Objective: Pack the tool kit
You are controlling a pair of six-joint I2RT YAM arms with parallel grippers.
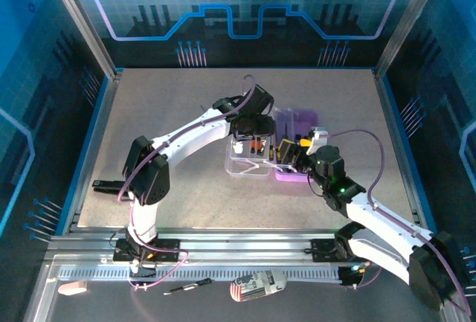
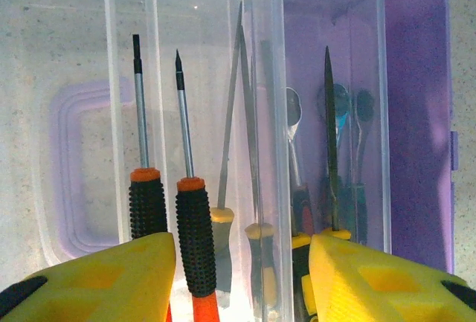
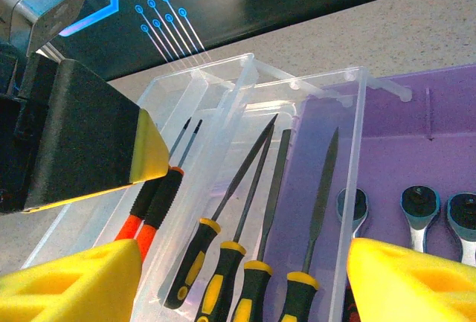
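Yellow fingertips on the right gripper are spread wide right over the black-and-yellow files in the tool kit, which sits open midway across the table, a bit toward its right edge. Left gripper is spread too, above two orange-handled screwdrivers in the clear tray, wrenches in the purple half beyond.

Overhead view of a grey table with an open tool kit at its middle – clear lid beside purple base – the left gripper over the kit's lid, the right gripper over the middle of the base.
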